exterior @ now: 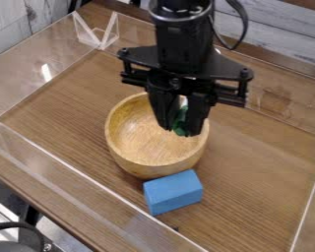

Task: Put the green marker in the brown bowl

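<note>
The brown bowl (pixel 147 148) sits on the wooden table near the middle, round, light wood with a thick rim. My gripper (pixel 181 122) hangs straight down over the bowl's right half, its black fingers shut on the green marker (pixel 184 122). The marker stands roughly upright between the fingers, only its green lower part showing, with its tip just above the bowl's inside. The rest of the marker is hidden by the fingers.
A blue rectangular block (pixel 173 191) lies on the table just in front of the bowl. Clear acrylic walls (pixel 42 69) ring the wooden table on the left and right. A clear bracket (pixel 94 34) stands at the back left.
</note>
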{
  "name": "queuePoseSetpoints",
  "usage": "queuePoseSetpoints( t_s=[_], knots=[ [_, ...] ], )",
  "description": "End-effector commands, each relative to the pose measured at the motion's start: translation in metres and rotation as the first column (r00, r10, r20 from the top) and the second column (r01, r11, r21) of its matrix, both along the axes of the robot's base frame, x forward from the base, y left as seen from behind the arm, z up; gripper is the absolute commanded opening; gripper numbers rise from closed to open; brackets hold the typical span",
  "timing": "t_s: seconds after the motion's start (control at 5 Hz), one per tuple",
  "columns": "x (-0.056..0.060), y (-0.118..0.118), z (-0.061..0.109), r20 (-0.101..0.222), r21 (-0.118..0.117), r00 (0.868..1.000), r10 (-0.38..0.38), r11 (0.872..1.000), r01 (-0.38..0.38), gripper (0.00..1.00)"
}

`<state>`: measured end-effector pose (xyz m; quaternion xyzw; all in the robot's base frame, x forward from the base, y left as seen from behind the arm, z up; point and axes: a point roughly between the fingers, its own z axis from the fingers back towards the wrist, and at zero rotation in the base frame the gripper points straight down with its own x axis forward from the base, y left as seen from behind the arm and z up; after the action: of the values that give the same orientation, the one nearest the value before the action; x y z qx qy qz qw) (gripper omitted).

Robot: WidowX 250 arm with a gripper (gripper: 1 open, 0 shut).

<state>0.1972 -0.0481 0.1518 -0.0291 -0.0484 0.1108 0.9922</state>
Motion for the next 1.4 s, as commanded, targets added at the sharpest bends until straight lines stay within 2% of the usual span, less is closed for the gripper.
queuePoseSetpoints(
  t_s=[0.0, 0.6, 1.2],
  knots=[
    [0.002, 0.002, 0.008, 0.04, -0.008, 0.999, 0.009, 1.0, -0.008, 0.0],
    [0.002, 0.004, 0.004, 0.043, -0.006, 0.999, 0.01, 1.0, -0.01, 0.0],
    [0.009, 0.023, -0.007, 0.046, 0.032, 0.999, -0.029, 0.999, 0.028, 0.0]
  ],
)
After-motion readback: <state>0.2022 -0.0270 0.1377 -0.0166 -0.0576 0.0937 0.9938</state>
